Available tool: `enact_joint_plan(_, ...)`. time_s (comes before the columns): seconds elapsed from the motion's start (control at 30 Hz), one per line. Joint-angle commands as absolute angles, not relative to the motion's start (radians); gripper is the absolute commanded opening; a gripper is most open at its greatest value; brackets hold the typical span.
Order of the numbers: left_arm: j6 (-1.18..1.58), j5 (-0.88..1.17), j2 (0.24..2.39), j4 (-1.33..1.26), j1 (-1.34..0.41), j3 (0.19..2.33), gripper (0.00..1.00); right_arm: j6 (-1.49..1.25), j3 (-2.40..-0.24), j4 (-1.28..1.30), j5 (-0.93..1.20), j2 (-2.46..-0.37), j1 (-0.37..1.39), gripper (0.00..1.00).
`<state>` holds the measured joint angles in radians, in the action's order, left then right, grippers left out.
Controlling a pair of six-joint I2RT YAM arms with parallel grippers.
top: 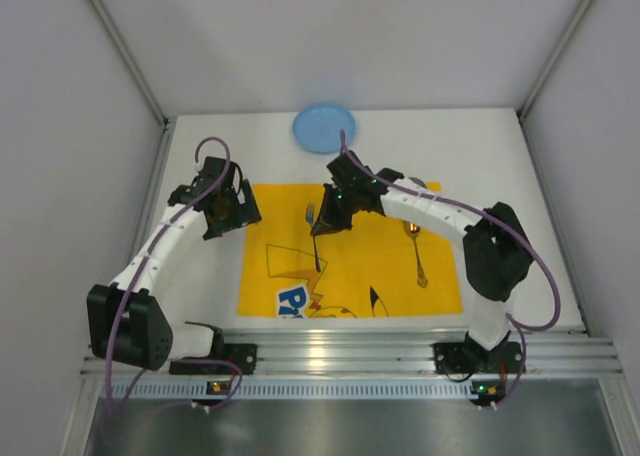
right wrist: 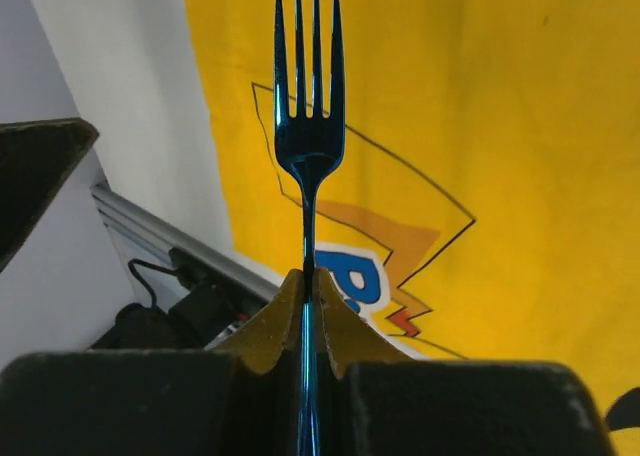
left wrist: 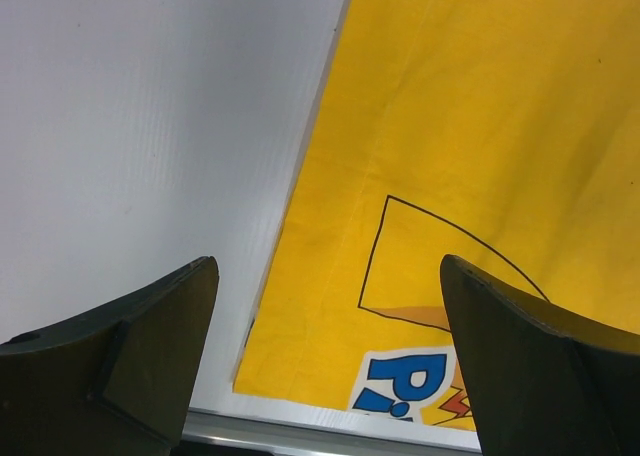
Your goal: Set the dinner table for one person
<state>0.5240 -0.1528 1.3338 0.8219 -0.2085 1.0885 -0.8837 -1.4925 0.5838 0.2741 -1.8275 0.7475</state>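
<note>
Nearest the arm bases runs the silver rail of the desk, and just beyond it is the near edge of the yellow placemat. The left pincer hangs released, jaws wide and holding nothing, above the mat's left border, where cloth meets bare desk.

Further in, the right pincer is clenched on the thin handle of a dark blue fork. Its tines stick out ahead of the fingertips, over the left half of the mat (whether the fork touches the cloth I cannot tell).

The step in hand looks like laying the fork down on the left of the setting. To do it well:

- Bring the fork low and level before letting go, so it neither drops nor bounces.
- Line it up with the mat's left edge, inside the border.
- Leave the middle of the mat bare, since the plate belongs there.
- Part the jaws only once the handle rests on the cloth, then lift straight up so the fingers do not drag it askew.

The grip is narrow, so a tilted release could roll the fork. On the right part of the mat lies a spoon. At the far edge of the desk, off the mat, sits the blue plate, not yet brought in.
</note>
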Motion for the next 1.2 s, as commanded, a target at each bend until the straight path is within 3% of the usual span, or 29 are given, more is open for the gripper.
enact_joint_plan(0.0,0.558,-0.19,1.264,0.738,-0.198,1.054,0.98,-1.176,-1.453,0.417,0.308,-1.805,0.799,0.0)
enact_joint_plan(0.33,0.535,-0.196,1.193,0.762,-0.193,1.029,0.98,-1.293,-1.776,0.46,0.279,-2.118,0.939,0.0)
enact_joint_plan(0.63,0.522,-0.241,1.161,0.779,-0.196,1.042,0.98,-1.209,-1.818,0.578,0.198,-2.246,0.94,0.0)
enact_joint_plan(0.93,0.517,-0.262,1.166,0.784,-0.193,1.049,0.98,-1.184,-1.85,0.612,0.323,-2.347,0.948,0.0)
enact_joint_plan(1.1,0.537,-0.258,1.172,0.788,-0.192,1.048,0.98,-1.131,-1.847,0.64,0.31,-2.313,0.937,0.22)
enact_joint_plan(1.17,0.546,-0.255,1.175,0.787,-0.192,1.048,0.98,-1.105,-1.855,0.667,0.298,-2.301,0.924,0.24)
